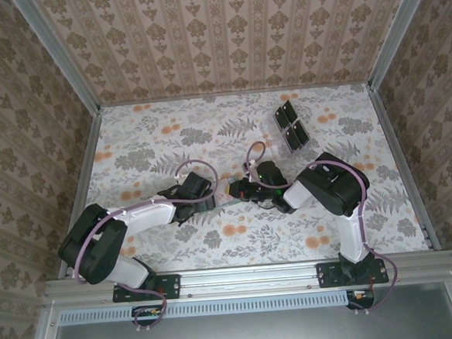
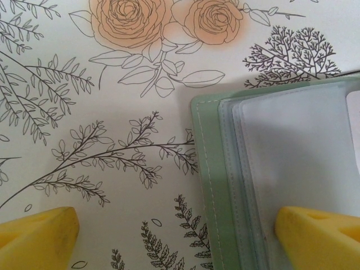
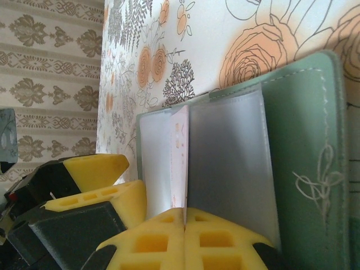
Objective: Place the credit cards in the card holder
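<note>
1. Top external camera: high above and behind, looking steeply down over the whole floral-papered desk (image 1: 170, 142).
2. Left wrist camera: very close, facing down onto the dull-green stitched card holder (image 2: 209, 185).
3. Right wrist camera: low and close, looking along that holder (image 3: 304, 140), which both wrist views share.

from the left wrist, the card holder (image 2: 209, 185) runs off the right and bottom edges, and the yellow fingertips (image 2: 39, 236) of the left gripper (image 2: 180, 239) are cut by the bottom edge. a pale sliver at the right edge may be a card; too little of it is in frame to tell. from the right wrist, the credit card (image 3: 179, 152) has its lower end hidden between the pressed pads of the right gripper (image 3: 184, 225), and the holder's cover leaves the frame at right and bottom. from above, both grippers cover most of the holder, and the rack (image 1: 290, 126) panels are too small to read.
</note>
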Tool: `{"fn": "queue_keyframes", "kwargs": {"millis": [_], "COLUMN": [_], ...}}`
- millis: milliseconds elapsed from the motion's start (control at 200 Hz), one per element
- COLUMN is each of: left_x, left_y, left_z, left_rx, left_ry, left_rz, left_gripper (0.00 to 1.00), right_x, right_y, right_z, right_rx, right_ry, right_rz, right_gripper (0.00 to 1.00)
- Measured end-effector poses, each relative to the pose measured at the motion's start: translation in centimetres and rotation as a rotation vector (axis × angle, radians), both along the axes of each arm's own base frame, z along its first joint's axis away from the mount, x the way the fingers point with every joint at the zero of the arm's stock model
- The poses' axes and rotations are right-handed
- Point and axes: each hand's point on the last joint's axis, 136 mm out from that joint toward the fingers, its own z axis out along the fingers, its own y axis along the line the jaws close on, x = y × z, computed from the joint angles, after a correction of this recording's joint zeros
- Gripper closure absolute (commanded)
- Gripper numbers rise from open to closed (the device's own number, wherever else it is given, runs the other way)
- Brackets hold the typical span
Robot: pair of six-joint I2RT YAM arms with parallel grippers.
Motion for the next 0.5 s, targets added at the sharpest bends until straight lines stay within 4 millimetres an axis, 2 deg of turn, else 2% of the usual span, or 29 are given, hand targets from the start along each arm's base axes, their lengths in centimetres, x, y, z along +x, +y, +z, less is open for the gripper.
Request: {"fn": "queue_keyframes", "kwargs": {"millis": [500], "left_x": [-0.01], "left_y": [0.01], "left_z": [-0.09], "left_rx": [-0.009], "left_ry": [-0.003], "left_rz": [0.013], "left_gripper": [0.0], "right_x": [-0.18], "right_y": [-0.34], "right_z": [0.02], "right_rx": [0.004], "right_ry": [0.016], "right_rz": [-0.019], "right_gripper": [1.0]}}
